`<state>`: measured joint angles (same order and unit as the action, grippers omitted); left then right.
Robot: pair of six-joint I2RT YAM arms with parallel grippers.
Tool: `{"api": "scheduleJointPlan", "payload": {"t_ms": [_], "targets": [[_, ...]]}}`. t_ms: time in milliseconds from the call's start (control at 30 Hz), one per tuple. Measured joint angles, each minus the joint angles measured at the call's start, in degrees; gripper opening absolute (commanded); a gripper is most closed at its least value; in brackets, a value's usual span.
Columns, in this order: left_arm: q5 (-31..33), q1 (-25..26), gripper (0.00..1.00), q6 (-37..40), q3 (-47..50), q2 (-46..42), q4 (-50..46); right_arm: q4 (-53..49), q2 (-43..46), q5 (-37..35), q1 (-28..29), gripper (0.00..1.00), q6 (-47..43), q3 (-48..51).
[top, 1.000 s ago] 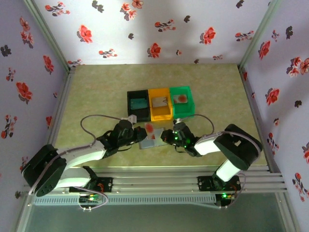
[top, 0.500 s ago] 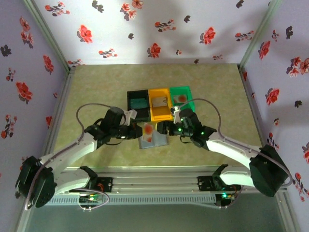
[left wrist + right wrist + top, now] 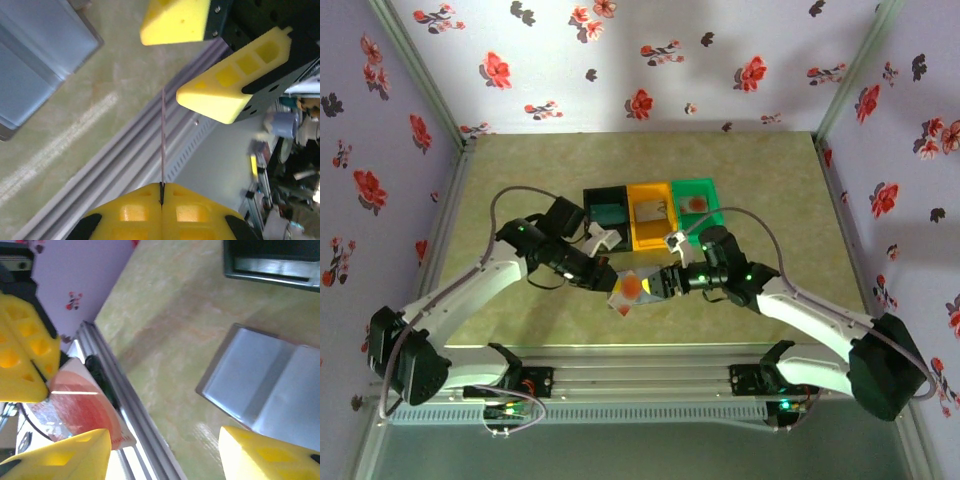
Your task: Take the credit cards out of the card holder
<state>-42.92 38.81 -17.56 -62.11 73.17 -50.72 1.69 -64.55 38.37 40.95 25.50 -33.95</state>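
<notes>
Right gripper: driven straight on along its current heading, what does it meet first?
Likely the pale credit card shut in the left gripper; the right gripper, jaws open, faces its free edge. Depth unclear.

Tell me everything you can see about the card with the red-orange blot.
The card is thin, pale and stiff-looking, with a round red-orange blot. It hangs clear of the table, tilted, one edge pinched in the shut left tool. Its free end reaches toward the open right tool; contact there is unclear.
</notes>
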Motion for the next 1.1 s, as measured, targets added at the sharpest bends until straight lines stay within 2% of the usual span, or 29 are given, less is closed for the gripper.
{"api": "scheduleJointPlan", "payload": {"t_ms": [267, 500, 767, 967, 1000, 1067, 1100], "targets": [[-3.0, 3.8, 0.0, 2.9, 0.0, 0.4, -2.3, 12.0, 2.8, 6.2, 1.3, 0.56, 1.6, 6.9], [-3.8, 4.5, 0.0, 3.4, 0.0, 0.5, -2.6, 18.4, 3.4, 10.5, 3.7, 0.37, 3.7, 7.2], [-4.3, 4.5, 0.0, 3.7, -0.2, 0.7, -3.6, 19.6, 4.3, 11.6, 4.9, 0.21, 4.6, 7.3], [-4.4, 4.0, 0.0, 4.3, -0.5, 0.7, -4.5, 19.6, 4.3, 11.9, 4.9, 0.06, 4.7, 7.3], [-4.3, 3.8, 0.04, 4.3, -0.5, 0.7, -4.6, 19.7, 4.3, 12.0, 4.9, 0.04, 4.9, 7.3], [-4.3, 3.5, 0.32, 4.6, -0.6, 0.6, -4.6, 20.0, 4.5, 11.9, 4.9, 0.0, 5.0, 7.3], [-3.9, 3.3, 0.42, 4.5, -0.8, 0.5, -4.4, 19.9, 4.6, 11.9, 4.9, 0.0, 4.9, 7.3]]}}
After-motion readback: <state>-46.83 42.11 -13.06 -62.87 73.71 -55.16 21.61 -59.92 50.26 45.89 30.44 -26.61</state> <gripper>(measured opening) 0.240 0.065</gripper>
